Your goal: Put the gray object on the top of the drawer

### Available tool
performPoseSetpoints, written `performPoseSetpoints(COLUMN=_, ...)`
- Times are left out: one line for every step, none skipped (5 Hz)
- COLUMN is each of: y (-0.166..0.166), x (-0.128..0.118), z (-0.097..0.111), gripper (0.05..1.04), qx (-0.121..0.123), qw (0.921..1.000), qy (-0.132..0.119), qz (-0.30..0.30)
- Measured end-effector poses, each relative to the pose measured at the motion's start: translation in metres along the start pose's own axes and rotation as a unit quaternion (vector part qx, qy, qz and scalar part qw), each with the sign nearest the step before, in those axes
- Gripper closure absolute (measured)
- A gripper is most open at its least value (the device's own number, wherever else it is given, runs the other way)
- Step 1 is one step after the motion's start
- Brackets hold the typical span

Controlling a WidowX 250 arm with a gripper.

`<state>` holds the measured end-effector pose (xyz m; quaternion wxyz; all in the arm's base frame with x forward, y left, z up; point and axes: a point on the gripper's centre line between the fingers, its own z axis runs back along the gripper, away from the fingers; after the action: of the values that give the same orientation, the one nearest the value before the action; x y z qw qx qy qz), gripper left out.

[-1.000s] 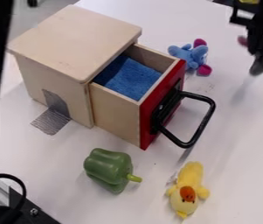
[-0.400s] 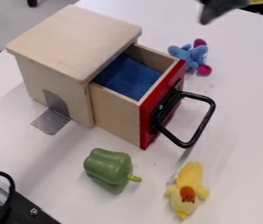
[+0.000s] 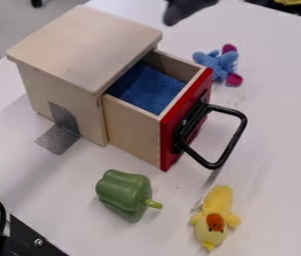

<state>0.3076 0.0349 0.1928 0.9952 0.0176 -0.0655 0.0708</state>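
Gripper (image 3: 185,9) at view's top edge; it's loaded. Gray obj's ID unsure, prob. gray plush (image 3: 217,64), held in gripper. Next move hinges on box top being below & L of gripper in view.

I saw the gray object (image 3: 185,10) only as a blur, its upper part cut off by the top edge. The left edge cut 1 black cable (image 3: 4,215); the wooden box (image 3: 86,45) partly hid the blue cloth (image 3: 147,92).
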Motion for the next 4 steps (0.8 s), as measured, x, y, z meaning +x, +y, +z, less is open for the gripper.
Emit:
performPoseSetpoints(y=0.026, x=-0.009, z=-0.015, gripper=0.994, qx=0.005, qw=0.9997, qy=0.012, qz=0.021)
performPoseSetpoints(y=0.056, x=-0.018, z=-0.031, gripper=0.994, qx=0.007, qw=0.9990, qy=0.018, qz=0.040)
performPoseSetpoints(y=0.067, x=-0.022, z=-0.050, gripper=0.994, qx=-0.001, qw=0.9981, qy=0.047, qz=0.039)
performPoseSetpoints(y=0.073, x=-0.025, z=-0.052, gripper=0.994, qx=0.003, qw=0.9978, qy=0.059, qz=0.031)
